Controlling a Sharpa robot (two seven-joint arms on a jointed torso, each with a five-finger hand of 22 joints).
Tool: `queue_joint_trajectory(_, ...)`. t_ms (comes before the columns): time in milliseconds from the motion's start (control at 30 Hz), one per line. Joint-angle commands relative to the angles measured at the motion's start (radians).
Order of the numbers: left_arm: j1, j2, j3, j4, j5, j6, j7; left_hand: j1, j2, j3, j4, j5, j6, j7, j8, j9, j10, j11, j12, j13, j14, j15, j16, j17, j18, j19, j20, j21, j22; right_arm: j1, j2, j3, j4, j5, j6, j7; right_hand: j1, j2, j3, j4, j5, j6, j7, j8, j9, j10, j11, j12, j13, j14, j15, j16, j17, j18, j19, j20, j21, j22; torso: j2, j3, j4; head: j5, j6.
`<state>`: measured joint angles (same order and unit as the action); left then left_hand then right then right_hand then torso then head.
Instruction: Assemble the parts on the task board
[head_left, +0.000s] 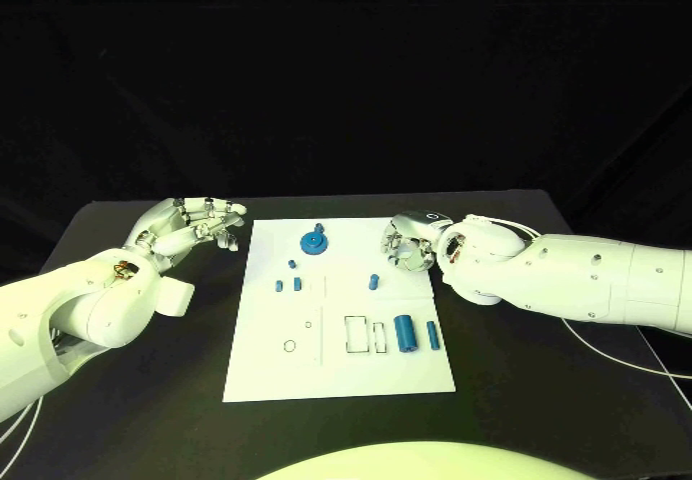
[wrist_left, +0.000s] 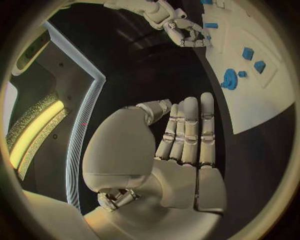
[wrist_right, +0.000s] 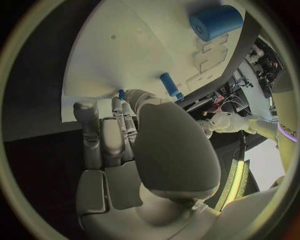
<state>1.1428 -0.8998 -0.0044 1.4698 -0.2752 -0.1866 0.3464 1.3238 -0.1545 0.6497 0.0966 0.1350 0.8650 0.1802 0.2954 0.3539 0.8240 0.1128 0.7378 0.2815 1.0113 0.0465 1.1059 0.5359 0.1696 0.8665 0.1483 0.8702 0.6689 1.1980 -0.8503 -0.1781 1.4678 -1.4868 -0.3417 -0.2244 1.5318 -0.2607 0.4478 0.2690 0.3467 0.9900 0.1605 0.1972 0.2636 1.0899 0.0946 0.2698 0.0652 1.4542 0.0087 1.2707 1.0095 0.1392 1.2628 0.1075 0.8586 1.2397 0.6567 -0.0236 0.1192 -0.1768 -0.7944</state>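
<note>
1. Head view: white task board (head_left: 340, 370) mid-table (head_left: 548, 420); blue parts (head_left: 407, 333) lie scattered on it, a gear (head_left: 315, 241) near its far edge. Left hand (head_left: 195, 226) off the board's far-left corner, fingers apart, holding nothing. Right hand (head_left: 408, 243) over the board's right edge, fingers curled.
2. Left wrist view: fingers (wrist_left: 190, 132) straight, empty.
3. Right wrist view: fingers (wrist_right: 103, 137) curled over the board; grasp unclear.
</note>
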Motion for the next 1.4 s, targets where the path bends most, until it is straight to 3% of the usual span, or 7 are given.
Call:
queue_joint_trajectory(33,0.0,0.0,0.001,0.001,0.0,0.017,0.005,0.006,0.006,-0.007,0.001,0.001,-0.007,-0.003,-0.005,-0.001,0.007,0.0,-0.006,-0.001,0.004,0.001,-0.004,-0.001,0.014,0.007,0.0,-0.006,-0.001,-0.002,0.002,0.0,0.001,0.0,0.022,0.017,0.001,-0.007,0.005,0.0,-0.005,0.006,-0.001,-0.002,0.002,0.007,-0.002,-0.004,0.0,0.007,0.001,0.006,0.002,-0.006,0.004,-0.001,0.006,0.001,0.0,-0.0006,0.0003,0.0,-0.001)
queue_joint_trajectory(933,0.0,0.0,0.001,0.0,0.0,0.025,-0.001,0.007,0.007,-0.008,0.001,0.001,-0.005,-0.003,-0.005,-0.001,0.008,0.0,-0.007,-0.002,0.005,0.001,-0.005,-0.001,0.014,0.008,0.0,-0.007,-0.002,-0.009,0.019,-0.001,-0.02,-0.019,0.048,-0.001,-0.018,-0.021,0.032,-0.02,-0.007,0.011,0.001,0.004,0.006,-0.013,0.003,-0.029,0.0,0.007,0.003,0.01,0.003,-0.006,0.002,0.003,0.007,0.008,0.0,0.0008,0.0,-0.002,-0.005)
queue_joint_trajectory(1400,-0.001,-0.001,0.001,-0.001,-0.002,0.028,-0.004,0.007,0.007,-0.008,0.001,0.001,-0.005,-0.003,-0.005,-0.001,0.008,0.0,-0.007,-0.002,0.005,0.001,-0.005,-0.001,0.014,0.008,0.0,-0.007,-0.002,-0.012,0.02,-0.001,-0.022,-0.043,0.078,-0.021,-0.021,-0.02,0.059,-0.053,-0.007,0.028,-0.004,0.018,0.015,0.014,-0.004,-0.021,0.005,0.006,-0.002,0.013,0.004,-0.007,0.006,0.0,0.02,0.021,0.001,0.0009,0.0006,-0.003,-0.008)
